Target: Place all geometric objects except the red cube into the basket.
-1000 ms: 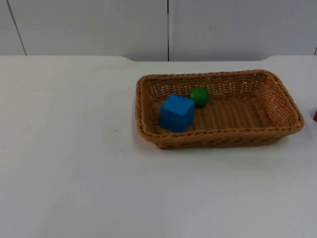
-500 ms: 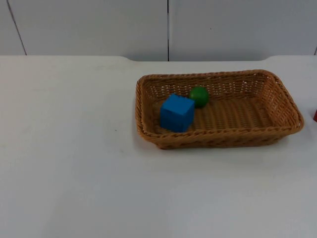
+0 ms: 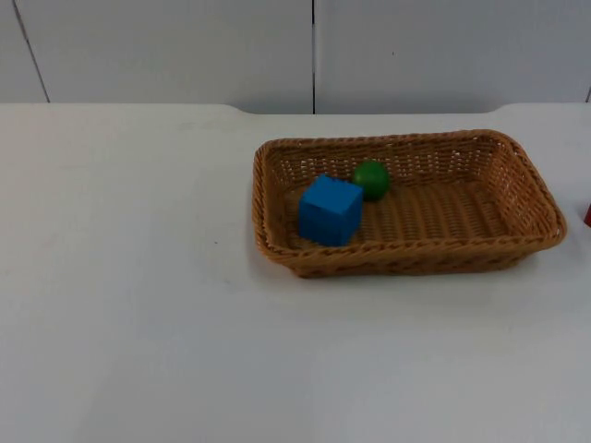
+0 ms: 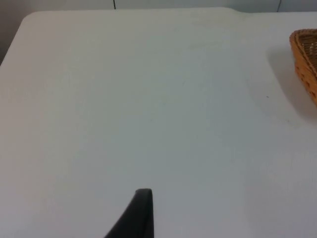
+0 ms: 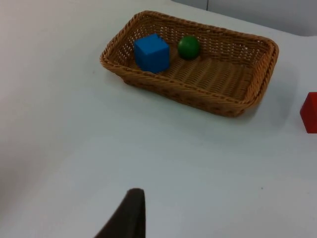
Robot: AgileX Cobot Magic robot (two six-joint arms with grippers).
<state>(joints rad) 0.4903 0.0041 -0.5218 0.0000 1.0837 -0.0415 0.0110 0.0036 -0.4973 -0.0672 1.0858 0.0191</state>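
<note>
One blue cube (image 3: 330, 209) and one green ball (image 3: 371, 179) in basket (image 3: 526, 189), one red cube (image 5: 310, 112) outside, end effector states unclear

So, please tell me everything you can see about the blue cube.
The blue cube is a solid, matte block with sharp edges, plain on every visible face. It sits flat on the floor of the wicker basket, in its left end, close to the front wall. The green ball lies just behind it to the right; whether they touch is unclear.

No readable text.
I find no lettering, label, brand, number or sign on anything from where I sit.
</note>
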